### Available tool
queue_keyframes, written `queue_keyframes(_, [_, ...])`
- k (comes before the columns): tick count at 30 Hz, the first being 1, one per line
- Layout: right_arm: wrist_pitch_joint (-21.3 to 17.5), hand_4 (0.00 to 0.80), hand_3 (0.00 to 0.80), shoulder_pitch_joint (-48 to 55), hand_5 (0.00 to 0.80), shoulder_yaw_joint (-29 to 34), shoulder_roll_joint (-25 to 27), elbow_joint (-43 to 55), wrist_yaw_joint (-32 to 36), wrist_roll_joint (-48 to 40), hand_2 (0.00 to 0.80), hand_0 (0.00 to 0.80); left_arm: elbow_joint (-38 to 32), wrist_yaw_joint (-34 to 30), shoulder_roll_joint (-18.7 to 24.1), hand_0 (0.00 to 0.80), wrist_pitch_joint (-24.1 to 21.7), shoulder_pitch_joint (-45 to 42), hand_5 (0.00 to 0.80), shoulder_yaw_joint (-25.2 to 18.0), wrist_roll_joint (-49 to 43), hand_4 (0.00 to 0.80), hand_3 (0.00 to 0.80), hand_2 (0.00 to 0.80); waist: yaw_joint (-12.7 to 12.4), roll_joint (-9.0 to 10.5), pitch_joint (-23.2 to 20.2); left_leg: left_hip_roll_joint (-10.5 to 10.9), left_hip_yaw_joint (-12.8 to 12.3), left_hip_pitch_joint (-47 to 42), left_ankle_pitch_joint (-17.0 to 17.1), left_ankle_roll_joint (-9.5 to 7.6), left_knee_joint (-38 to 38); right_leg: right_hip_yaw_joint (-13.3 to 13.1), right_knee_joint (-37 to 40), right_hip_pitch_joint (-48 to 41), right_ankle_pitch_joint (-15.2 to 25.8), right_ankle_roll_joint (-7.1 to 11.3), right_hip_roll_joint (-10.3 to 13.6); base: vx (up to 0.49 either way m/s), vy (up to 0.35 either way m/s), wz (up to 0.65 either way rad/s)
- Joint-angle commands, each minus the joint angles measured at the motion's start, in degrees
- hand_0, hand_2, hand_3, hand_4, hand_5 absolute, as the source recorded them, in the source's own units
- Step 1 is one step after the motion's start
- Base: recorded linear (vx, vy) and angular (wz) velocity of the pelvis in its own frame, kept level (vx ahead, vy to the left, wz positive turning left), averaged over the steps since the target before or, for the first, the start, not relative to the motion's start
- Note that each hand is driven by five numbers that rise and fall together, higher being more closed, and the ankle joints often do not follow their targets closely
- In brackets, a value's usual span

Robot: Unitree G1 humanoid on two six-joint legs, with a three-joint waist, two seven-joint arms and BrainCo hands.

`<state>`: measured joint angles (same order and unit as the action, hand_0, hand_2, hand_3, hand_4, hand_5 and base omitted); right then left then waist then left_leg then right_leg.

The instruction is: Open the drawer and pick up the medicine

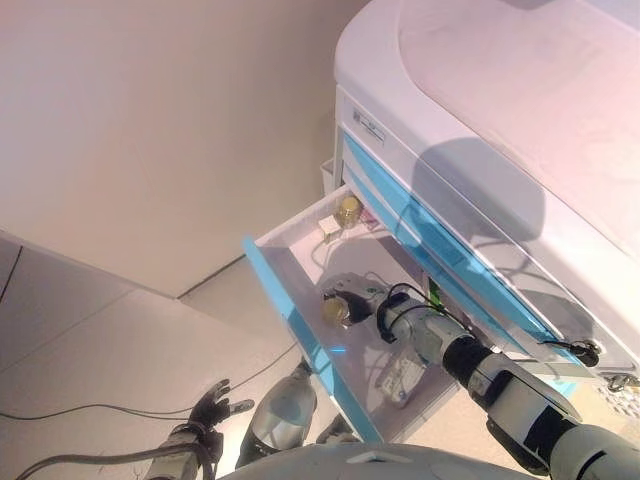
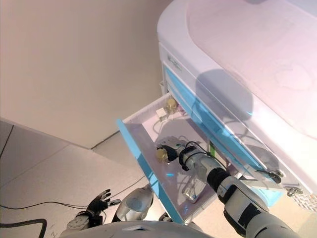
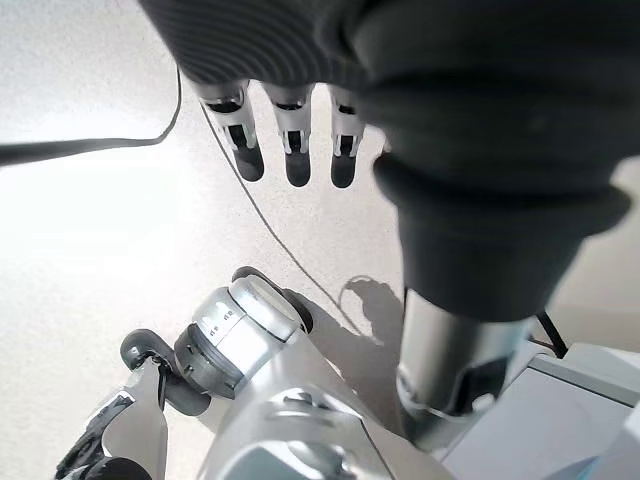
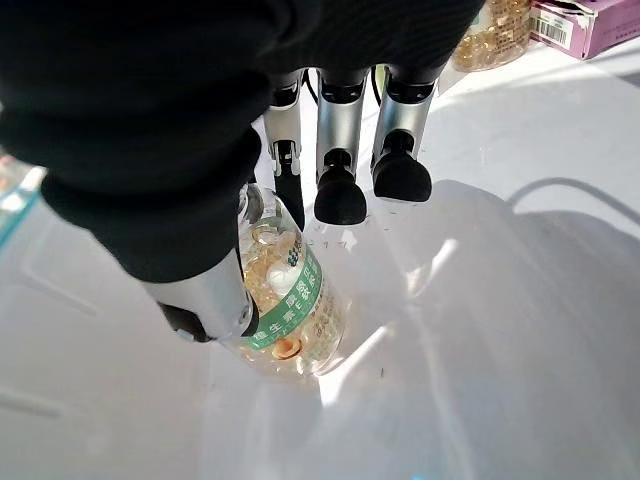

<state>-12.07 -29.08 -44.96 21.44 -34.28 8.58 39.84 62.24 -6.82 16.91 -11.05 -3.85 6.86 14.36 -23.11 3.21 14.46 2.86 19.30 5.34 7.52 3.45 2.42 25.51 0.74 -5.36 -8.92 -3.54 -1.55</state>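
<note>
A lower drawer [image 1: 296,318] of a white cabinet [image 1: 480,110] with blue drawer fronts stands pulled out. My right hand [image 1: 366,300] reaches into it. In the right wrist view its thumb [image 4: 205,300] and a finger [image 4: 288,180] pinch a clear medicine bottle [image 4: 290,320] with a green label and yellow capsules. The bottle's capsule-filled end [image 1: 334,311] shows beside the hand. The bottle is low over the drawer floor; I cannot tell whether it touches. My left hand [image 1: 212,408] hangs near the floor, fingers relaxed and empty.
A second bottle of yellow capsules stands at the drawer's far corner beside a small white box [image 1: 329,228]. A purple box [image 4: 590,25] lies near it. A white packet [image 1: 400,378] lies in the drawer's near part. More blue-fronted drawers [image 1: 440,240] are above, closed.
</note>
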Motion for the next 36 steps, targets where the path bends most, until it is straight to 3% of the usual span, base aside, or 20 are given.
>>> queue_keyframes(1, [3.2, 0.8, 0.8, -0.6, 0.8, -2.1, 3.6, 12.0, 12.4, -9.9, 0.8, 0.8, 2.6, -0.2, 1.9, 0.0, 1.4, 0.5, 0.0, 0.0, -2.7, 0.0, 0.0, 0.0, 1.7, 2.61, -3.2, 3.9, -1.8, -2.7, -5.2, -2.83, 1.8, -4.6, 0.2, 2.3, 7.2, 6.92, 5.4, 0.033, -0.029, -0.23])
queue_keyframes(6, [10.6, 0.8, 0.8, -3.7, 0.8, -0.6, 11.9, 26.9, 32.2, -25.8, 0.8, 0.8, 4.3, -0.3, 3.7, 0.0, 2.6, 2.3, 0.0, -1.5, -3.5, 0.0, 0.0, 0.0, 4.6, 5.17, -5.3, 3.0, -5.5, -4.3, -5.7, -2.89, 2.3, -7.9, 1.3, 1.9, 8.2, 7.15, 4.6, 0.038, -0.024, -0.39])
queue_keyframes(9, [13.3, 0.8, 0.8, -7.8, 0.8, 0.8, 16.0, 33.7, 40.7, -38.1, 0.8, 0.8, 5.1, -0.1, 4.3, 0.0, 3.2, 3.6, 0.0, -1.6, -3.4, 0.0, 0.0, 0.0, 6.1, 5.98, -6.5, 2.4, -7.2, -5.4, -6.1, -2.99, 2.5, -9.6, 1.4, 1.7, 8.6, 7.22, 4.3, 0.035, -0.001, -0.37])
queue_keyframes(12, [16.5, 0.8, 0.8, -12.5, 0.8, 3.2, 19.1, 38.4, 43.8, -52.2, 0.8, 0.8, 5.6, 0.1, 4.7, 0.0, 3.2, 4.3, 0.0, -1.1, -3.4, 0.0, 0.0, 0.0, 7.3, 6.42, -7.8, 2.2, -8.6, -6.2, -6.4, -3.08, 2.6, -10.9, 1.5, 1.5, 8.6, 7.28, 4.1, 0.023, 0.011, -0.37])
queue_keyframes(15, [18.3, 0.8, 0.8, -17.1, 0.8, 6.7, 19.9, 40.2, 39.4, -63.6, 0.8, 0.8, 6.3, 0.3, 4.8, 0.0, 3.4, 4.5, 0.0, -0.4, -2.9, 0.0, 0.0, 0.0, 8.2, 6.33, -9.3, 2.1, -9.7, -7.1, -6.7, -3.17, 2.6, -11.9, 1.6, 1.1, 8.8, 7.37, 4.1, 0.025, 0.036, -0.25])
queue_keyframes(17, [16.5, 0.8, 0.8, -19.4, 0.8, 10.3, 20.6, 40.1, 34.0, -67.2, 0.8, 0.8, 6.6, 0.3, 4.5, 0.0, 3.5, 4.1, 0.0, -0.3, -2.6, 0.0, 0.0, 0.0, 8.9, 5.97, -10.2, 2.0, -10.6, -7.6, -7.0, -3.25, 2.5, -12.5, 1.6, 0.9, 8.8, 7.5, 4.3, 0.023, 0.055, -0.2])
queue_keyframes(19, [15.6, 0.8, 0.8, -21.3, 0.8, 14.2, 21.2, 38.5, 29.7, -68.7, 0.8, 0.8, 6.9, 0.3, 4.2, 0.0, 3.8, 3.7, 0.0, -0.3, -2.4, 0.0, 0.0, 0.0, 9.5, 5.46, -10.9, 2.0, -11.3, -8.1, -7.4, -3.37, 2.4, -13.0, 1.5, 0.8, 8.8, 7.63, 4.3, 0.033, 0.058, -0.12])
queue_keyframes(21, [10.8, 0.8, 0.8, -22.7, 0.8, 18.4, 22.6, 35.5, 25.5, -69.1, 0.8, 0.8, 6.8, 0.2, 3.8, 0.0, 3.9, 2.7, 0.0, -0.1, -2.1, 0.0, 0.0, 0.0, 9.9, 4.83, -11.6, 2.0, -11.7, -8.6, -7.7, -3.54, 2.2, -13.4, 1.3, 0.5, 8.6, 7.69, 4.4, 0.041, 0.057, -0.15])
queue_keyframes(27, [8.7, 0.8, 0.8, -25.0, 0.8, 30.3, 27.1, 26.7, 16.3, -73.2, 0.8, 0.8, 7.1, -0.8, 3.4, 0.0, 3.6, 0.7, 0.0, -0.3, -1.7, 0.0, 0.0, 0.0, 10.5, 3.54, -12.2, 2.4, -11.7, -9.8, -8.8, -3.98, 1.8, -13.3, 1.0, -0.7, 7.9, 7.72, 4.5, 0.03, 0.035, 0.01])
queue_keyframes(32, [10.7, 0.8, 0.8, -29.0, 0.8, 32.6, 32.6, 17.6, 9.7, -74.1, 0.8, 0.8, 8.8, -1.7, 4.3, 0.0, 4.2, 0.1, 0.0, 0.4, -0.8, 0.0, 0.0, 0.0, 10.8, 3.32, -12.5, 2.6, -11.7, -10.5, -9.2, -4.03, 1.8, -13.0, 1.0, -1.3, 7.6, 7.6, 4.4, 0.024, 0.005, 0.08])
queue_keyframes(36, [13.1, 0.8, 0.8, -33.6, 0.8, 29.8, 35.9, 8.7, 6.7, -70.3, 0.8, 0.8, 9.1, -1.6, 4.6, 0.0, 5.2, -0.5, 0.0, 1.2, -0.1, 0.0, 0.0, 0.0, 10.4, 3.39, -12.4, 2.9, -11.4, -10.8, -9.4, -4.12, 1.6, -12.8, 1.0, -1.6, 7.3, 7.31, 4.3, 0.025, 0.003, 0.08])
